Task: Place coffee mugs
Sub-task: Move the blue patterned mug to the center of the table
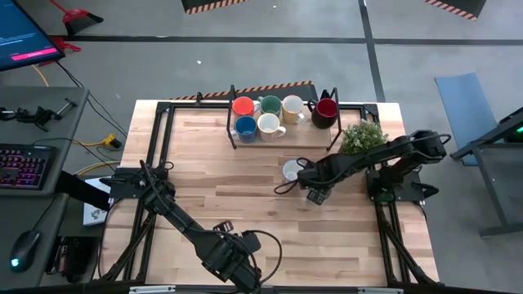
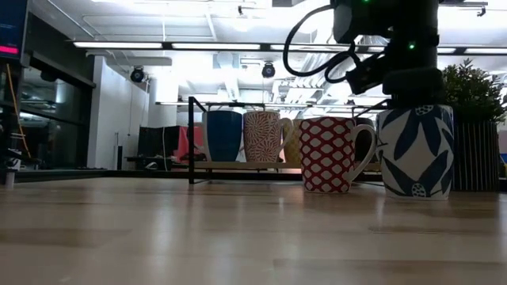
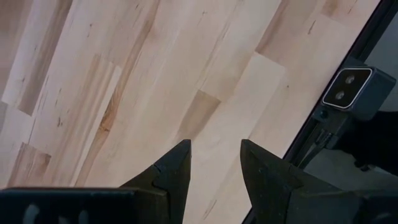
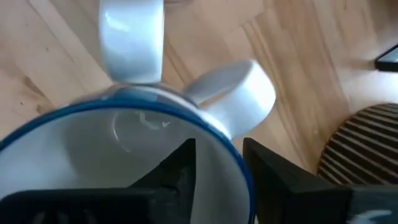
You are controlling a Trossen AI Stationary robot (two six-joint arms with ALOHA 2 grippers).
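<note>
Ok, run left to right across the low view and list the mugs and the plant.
Blue mug → red-patterned cream mug on the rack → red lattice mug → white mug with blue leaves → potted plant.

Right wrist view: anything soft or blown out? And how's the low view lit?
Right wrist view: the blue-rimmed mug fills the lower left of the frame and looks soft, with glare on its white handle. Low view: bright ceiling lights behind leave the right gripper a dark silhouette over the leaf-patterned mug; the near tabletop is blurred.
</note>
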